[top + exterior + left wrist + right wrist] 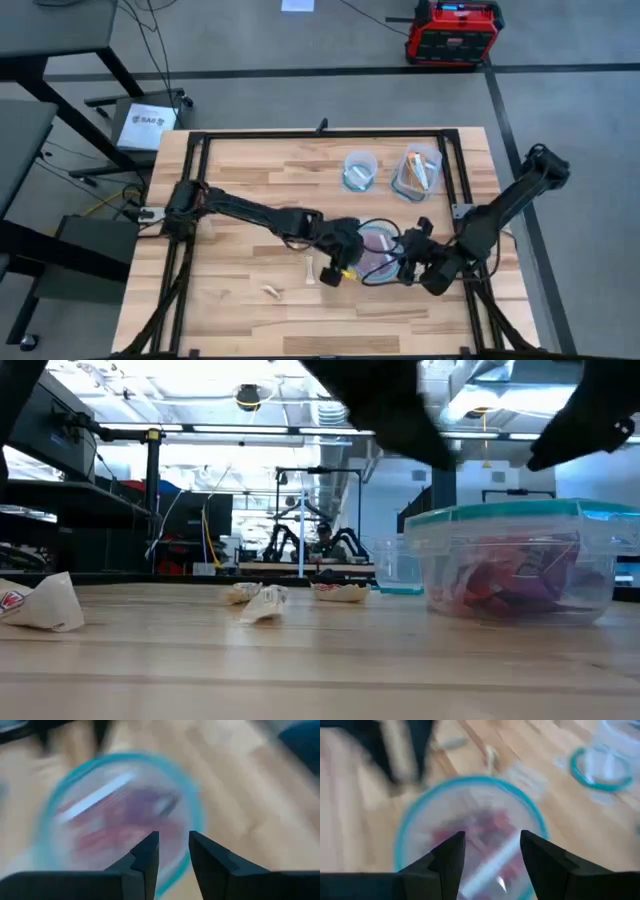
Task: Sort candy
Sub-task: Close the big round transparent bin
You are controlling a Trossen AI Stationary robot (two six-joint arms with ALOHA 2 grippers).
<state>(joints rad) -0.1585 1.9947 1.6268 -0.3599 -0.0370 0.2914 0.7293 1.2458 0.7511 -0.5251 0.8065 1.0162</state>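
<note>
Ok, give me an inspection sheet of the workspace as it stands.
Surface: wooden table, black frame around it.
Job's things: red and purple candy in the near tub; orange-white bars in the far right tub; pale wrappers in the far left tub; several loose pale sweets on the wood.
Clutter: nothing seen.
Grippers: left hand open, empty, over the near tub; right hand open, empty, over the same tub.
Cables: black cable looping by the near tub.
Surroundings: red-black box on the floor, grey tables on the left.
</note>
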